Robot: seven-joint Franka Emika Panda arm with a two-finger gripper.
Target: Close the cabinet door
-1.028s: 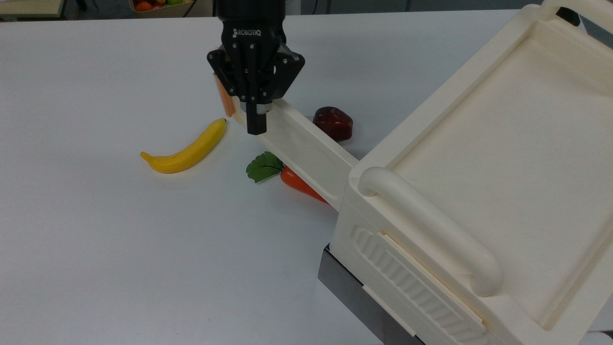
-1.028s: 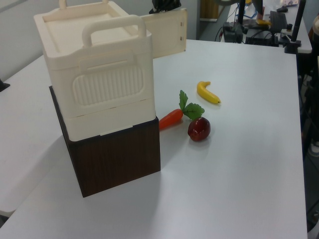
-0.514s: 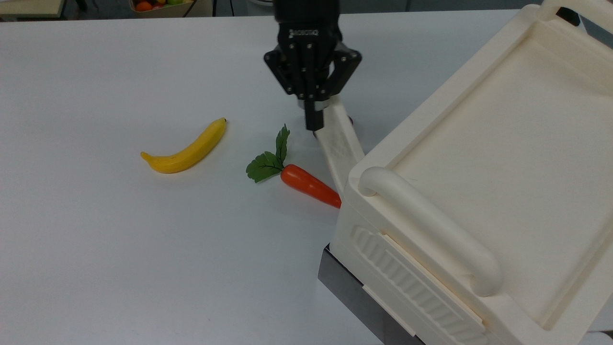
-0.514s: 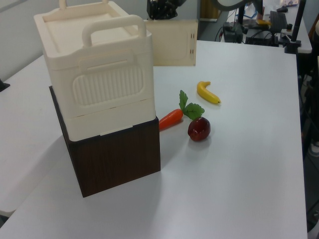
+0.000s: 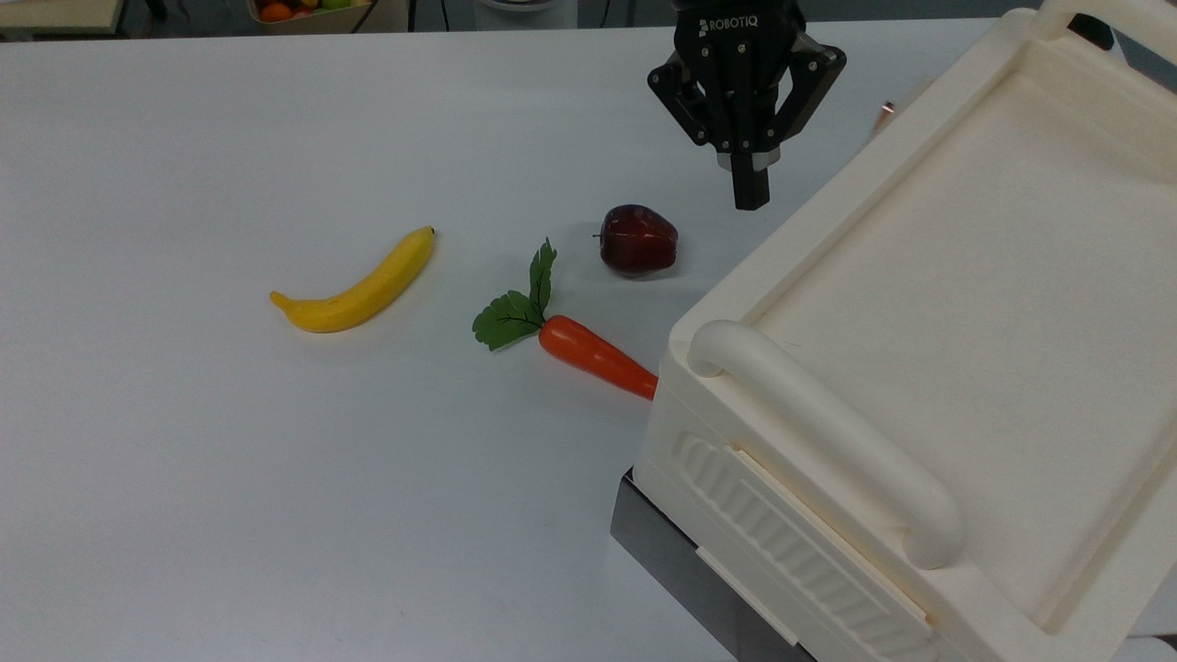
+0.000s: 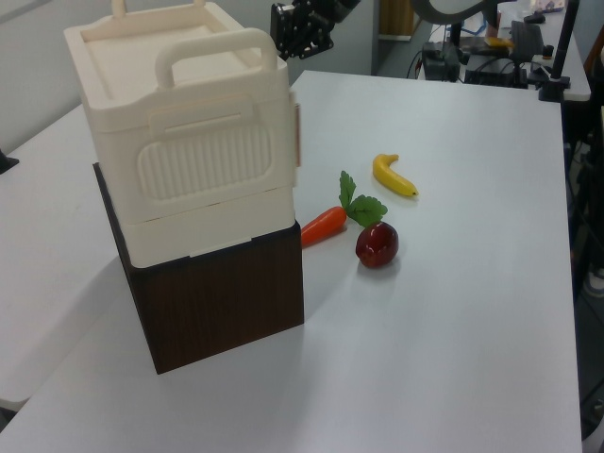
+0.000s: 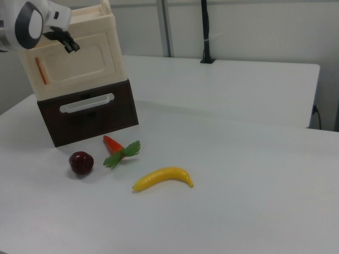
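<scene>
While the banana (image 5: 359, 283), the carrot (image 5: 593, 355) and the apple (image 5: 638, 239) lay untouched on the tabletop (image 5: 230, 478), running from the top view's left toward the cabinet (image 5: 956, 303), the end effector (image 5: 749, 196) hovered just beside the cabinet's upper edge, fingers pinched together on nothing. In the right view the cabinet door (image 7: 77, 63) was still slightly ajar, its copper strip (image 7: 38, 71) at the right view's left. It looked nearly shut; a good finish would be a gentle, square press near that strip, not a shove.
</scene>
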